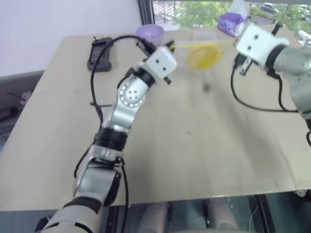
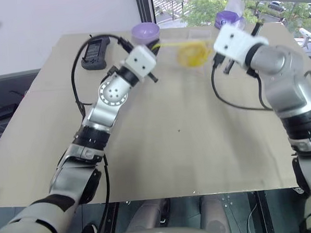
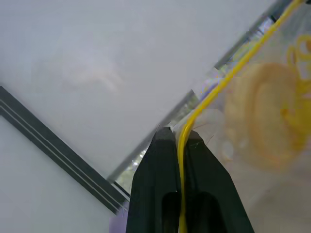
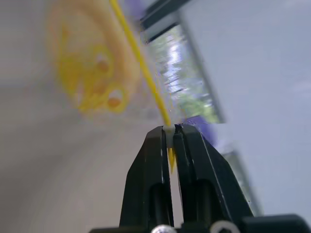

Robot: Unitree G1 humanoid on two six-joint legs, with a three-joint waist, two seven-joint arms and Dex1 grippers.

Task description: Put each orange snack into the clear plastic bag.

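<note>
Both grippers' jaws pinch the clear plastic bag (image 2: pixel 191 51), orange snack (image 2: pixel 193 54) inside.

Both arms reach forward and stand raised above the table, wrists turned in toward each other. The left gripper (image 3: pixel 183 141) has its 2 black fingers clamped tight on a yellow seal strip (image 3: pixel 214 92). The right gripper (image 4: pixel 170 130) pinches the strip's other end, fingers closed.

The orange snack (image 2: pixel 193 54) sits inside the clear plastic bag (image 1: pixel 204 50). The bag hangs above the table (image 1: pixel 199 145), between the left gripper (image 3: pixel 180 141) and the right gripper (image 4: pixel 170 130).
</note>
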